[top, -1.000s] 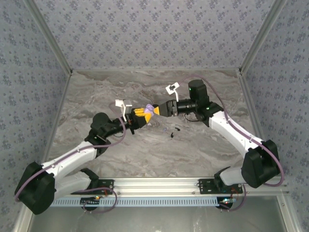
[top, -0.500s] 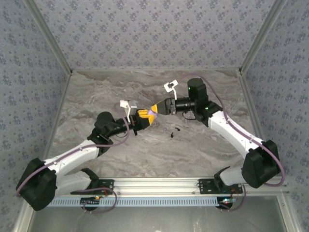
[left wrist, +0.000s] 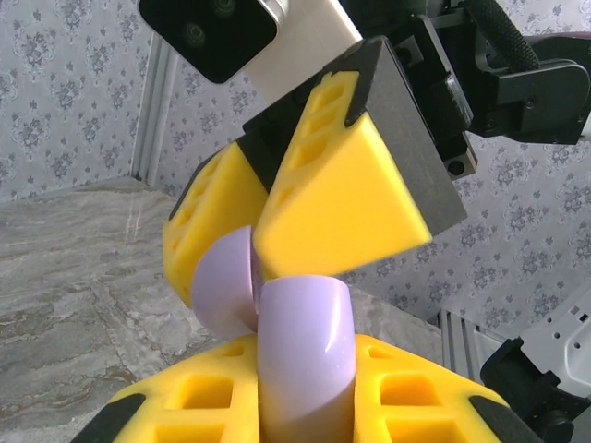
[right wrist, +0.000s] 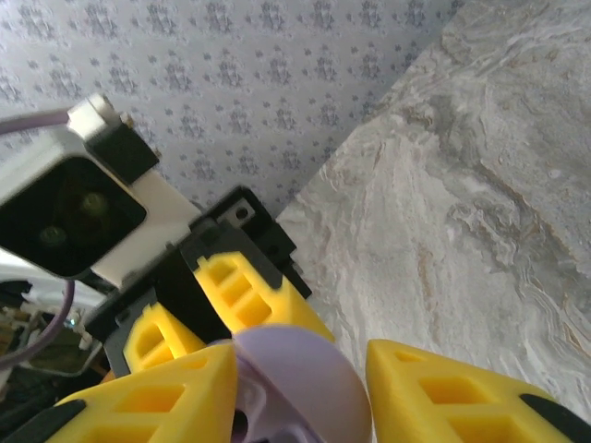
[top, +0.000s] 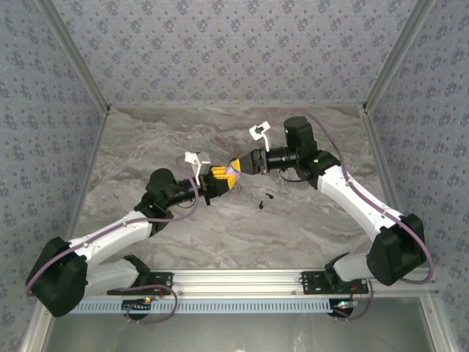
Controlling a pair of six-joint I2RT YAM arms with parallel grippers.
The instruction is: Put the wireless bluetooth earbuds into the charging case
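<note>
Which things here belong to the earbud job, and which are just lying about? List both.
Job: charging case, near earbud, far earbud, left end effector, right end effector.
Just around: table, wallpapered wall, metal rail.

A grey marbled worktop point(top: 139, 147) meets floral-papered walls point(top: 234, 51) at its far, left and right edges; a metal rail point(top: 242, 279) runs along its near edge.

Two tiny black earbuds point(top: 270, 194) lie side by side, a little apart, on the grey marbled table point(top: 146, 147) (just right of its centre).
</note>
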